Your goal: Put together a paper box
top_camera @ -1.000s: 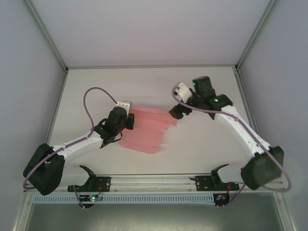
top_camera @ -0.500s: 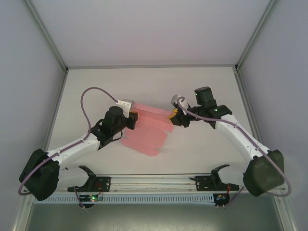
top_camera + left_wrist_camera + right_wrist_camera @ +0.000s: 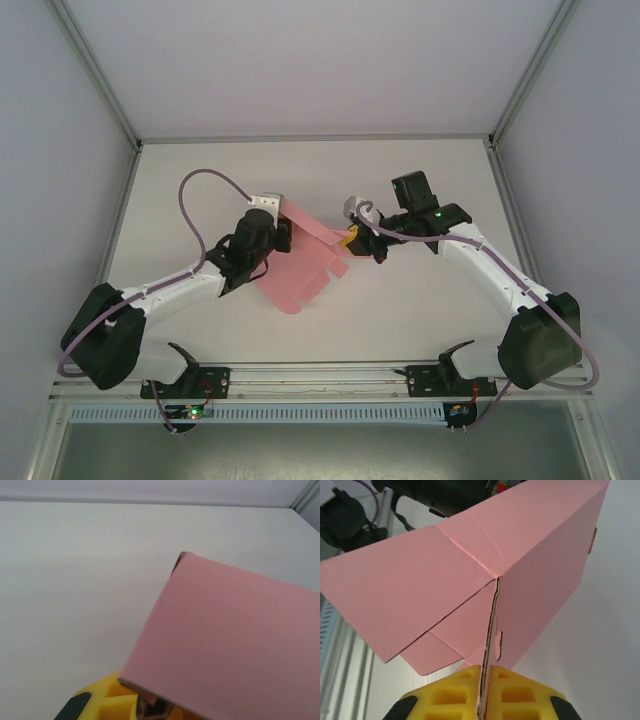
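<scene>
Paper box (image 3: 305,265), pink, part-folded, over the table's (image 3: 430,315) centre: right gripper (image 3: 483,692) clenched on 1 thin card edge, left gripper (image 3: 275,237) at the opposite end, grasp impossible to tell; the edge likely slips or creases if the 2 arms twist unevenly.

Place: a robotics lab work cell.
Enclosure: plain pale-grey panels (image 3: 300,60) on three sides, held by aluminium frame posts (image 3: 100,75).
Tabletop: a bare white surface (image 3: 420,320).
Rig: a left arm (image 3: 170,295) and a right arm (image 3: 490,265), white and black, bolted to a metal rail (image 3: 320,376) at the near edge.
Wiring: exposed purple cables (image 3: 182,195) looping off the arms.
</scene>
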Tool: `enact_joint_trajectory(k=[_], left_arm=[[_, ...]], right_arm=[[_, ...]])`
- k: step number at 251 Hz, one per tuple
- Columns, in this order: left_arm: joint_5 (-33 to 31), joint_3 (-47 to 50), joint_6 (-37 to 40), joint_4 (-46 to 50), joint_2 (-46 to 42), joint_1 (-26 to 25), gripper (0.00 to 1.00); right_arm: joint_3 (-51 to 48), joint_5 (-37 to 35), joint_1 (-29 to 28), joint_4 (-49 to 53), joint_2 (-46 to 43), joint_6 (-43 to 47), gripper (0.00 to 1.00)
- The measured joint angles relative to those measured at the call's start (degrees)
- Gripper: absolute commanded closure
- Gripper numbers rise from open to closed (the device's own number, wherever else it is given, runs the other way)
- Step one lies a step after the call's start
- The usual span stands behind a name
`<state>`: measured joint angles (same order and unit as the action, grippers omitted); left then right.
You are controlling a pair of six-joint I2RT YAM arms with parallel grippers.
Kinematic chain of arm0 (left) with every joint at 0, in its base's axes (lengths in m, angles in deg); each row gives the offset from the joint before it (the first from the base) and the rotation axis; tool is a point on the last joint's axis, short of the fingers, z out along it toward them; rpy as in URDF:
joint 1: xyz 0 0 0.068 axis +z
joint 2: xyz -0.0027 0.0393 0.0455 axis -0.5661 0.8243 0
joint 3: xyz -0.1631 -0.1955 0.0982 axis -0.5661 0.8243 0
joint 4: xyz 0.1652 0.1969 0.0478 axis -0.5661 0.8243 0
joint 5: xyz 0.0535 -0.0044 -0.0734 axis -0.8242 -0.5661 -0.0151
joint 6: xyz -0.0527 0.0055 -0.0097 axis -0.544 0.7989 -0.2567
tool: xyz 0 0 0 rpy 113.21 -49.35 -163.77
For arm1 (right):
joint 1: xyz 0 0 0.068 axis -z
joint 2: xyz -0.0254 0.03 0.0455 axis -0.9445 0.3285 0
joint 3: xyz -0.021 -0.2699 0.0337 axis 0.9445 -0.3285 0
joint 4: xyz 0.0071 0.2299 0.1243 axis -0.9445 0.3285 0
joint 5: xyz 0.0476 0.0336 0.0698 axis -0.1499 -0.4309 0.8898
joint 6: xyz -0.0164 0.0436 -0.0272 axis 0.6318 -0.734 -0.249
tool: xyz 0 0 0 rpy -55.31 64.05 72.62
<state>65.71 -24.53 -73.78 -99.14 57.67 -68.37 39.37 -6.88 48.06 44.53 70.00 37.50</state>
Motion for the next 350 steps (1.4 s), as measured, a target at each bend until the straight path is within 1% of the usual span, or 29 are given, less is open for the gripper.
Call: enact_joint_trajectory(k=[40, 69, 78, 92, 104, 119, 130, 146, 151, 154, 175, 197, 219, 237, 284, 322, 350], left_arm=[[-2.14, -2.21, -3.74, 2.12, 1.81, 0.02, 1.00], [-2.34, -2.47, -3.74, 3.08, 1.86, 0.04, 1.00], [-1.81, -2.38, -3.13, 3.08, 1.75, 0.15, 1.00], [-0.48, -1.64, -1.95, 2.43, 1.40, 0.79, 1.00], [1.05, -0.35, -0.70, 1.49, 0.57, 1.81, 1.00], [1.53, 1.38, 0.76, 1.22, -0.48, 3.48, 1.00], [1.70, 2.64, 1.79, 1.18, -1.18, 4.57, 1.00], [1.90, 4.28, 3.45, 1.22, -2.32, 5.44, 1.00], [2.10, 4.90, 4.09, 1.20, -2.84, 5.55, 1.00], [2.12, 5.20, 4.33, 1.18, -3.10, 5.60, 1.00], [3.10, 6.84, 6.08, 1.18, -5.18, 5.77, 1.00], [4.17, 7.19, 7.52, 1.16, -6.82, 5.77, 1.00], [5.70, 7.19, 8.44, 1.03, -7.89, 5.77, 1.00], [6.40, 7.19, 8.83, 0.87, -8.24, 5.77, 1.00], [5.92, 7.19, 8.79, 0.92, -8.26, 5.77, 1.00], [5.99, 7.19, 8.76, 0.94, -8.26, 5.77, 1.00], [5.86, 7.19, 8.72, 1.90, -8.26, 5.77, 1.00]], right_arm=[[0.04, -2.82, -0.04, -2.01, -0.04, -0.26, 1.00], [0.04, -4.72, -0.68, -2.78, -0.04, -1.38, 1.00], [0.04, -5.42, -0.79, -3.21, -0.09, -2.10, 0.90], [-0.09, -7.32, -1.01, -4.31, -0.39, -3.98, 0.83], [-0.48, -8.85, -1.36, -5.62, -1.07, -6.43, 0.64], [-0.79, -9.66, -1.90, -6.05, -2.29, -7.76, 0.51], [-0.85, -10.38, -2.36, -6.36, -3.52, -9.18, 0.31], [-0.92, -11.87, -2.84, -6.75, -5.49, -10.32, 0.16], [-0.96, -12.68, -3.02, -6.86, -6.32, -10.40, 0.05], [-0.98, -13.14, -3.02, -6.86, -6.71, -10.95, 0.02], [-1.11, -17.38, -3.39, -7.28, -9.44, -11.89, 0.02], [-1.36, -23.41, -3.39, -9.68, -11.37, -14.64, 0.02], [-1.36, -28.74, -3.37, -12.39, -11.65, -16.98, 0.02], [-0.59, -31.30, -3.39, -12.83, -10.64, -17.84, 0.02], [4.72, -31.58, -4.37, -10.25, -3.96, -17.35, 0.02], [4.98, -31.85, -7.13, -7.76, 0.96, -16.59, 0.02], [5.40, -31.50, -7.78, -6.91, 4.76, -16.41, 0.02]])
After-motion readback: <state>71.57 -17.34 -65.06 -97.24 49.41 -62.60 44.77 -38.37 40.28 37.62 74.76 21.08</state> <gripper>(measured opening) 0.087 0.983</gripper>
